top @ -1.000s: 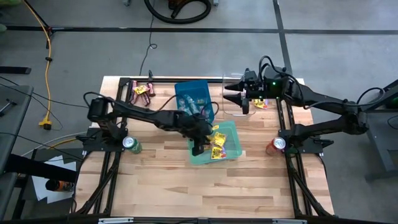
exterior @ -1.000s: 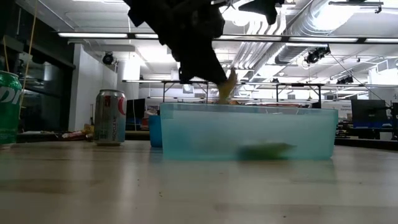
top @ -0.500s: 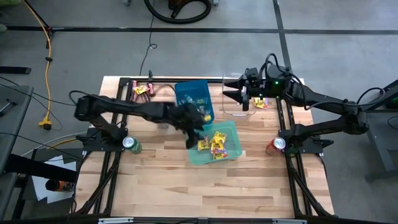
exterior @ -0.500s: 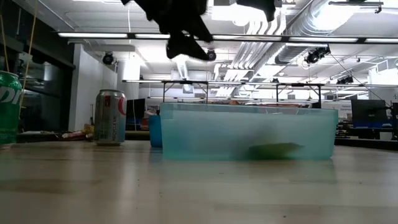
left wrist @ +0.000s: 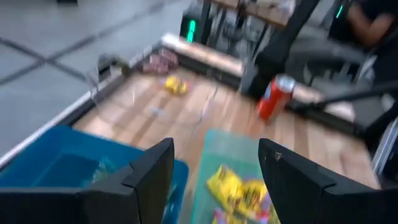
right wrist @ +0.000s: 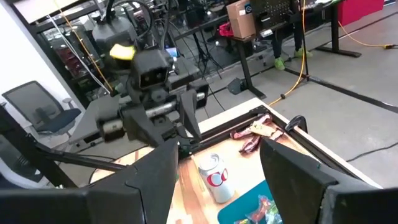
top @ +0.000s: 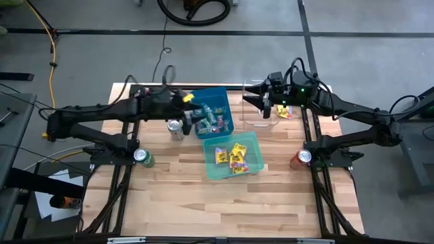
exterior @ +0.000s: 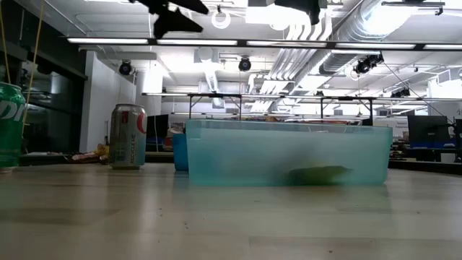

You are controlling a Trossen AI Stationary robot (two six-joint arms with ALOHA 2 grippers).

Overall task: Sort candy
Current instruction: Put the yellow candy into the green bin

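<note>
The candy lies in several places. Mixed wrapped pieces fill the blue bin (top: 213, 115). Yellow packets (top: 234, 157) lie in the teal bin (top: 252, 144), which fills the middle of the low view (exterior: 289, 152). A yellow piece (top: 283, 112) lies on the table at the far right, and maroon pieces (right wrist: 254, 133) at the far left. My left gripper (top: 192, 115) hangs open and empty above the blue bin's left edge, high up in the low view (exterior: 173, 14). My right gripper (top: 249, 102) waits open and empty at the far right, over a clear container (top: 260, 116).
A silver can (top: 175, 127) stands just left of the blue bin, under my left arm. A green can (top: 142, 157) stands at the left edge and a red can (top: 300, 158) at the right edge. Bare wood (top: 230, 203) spreads along the near side.
My left gripper held a yellow packet over the teal bin, opened and let it go. It then rose and swung toward the far left, to the blue bin's left edge. The packet lies in the teal bin with the others.
</note>
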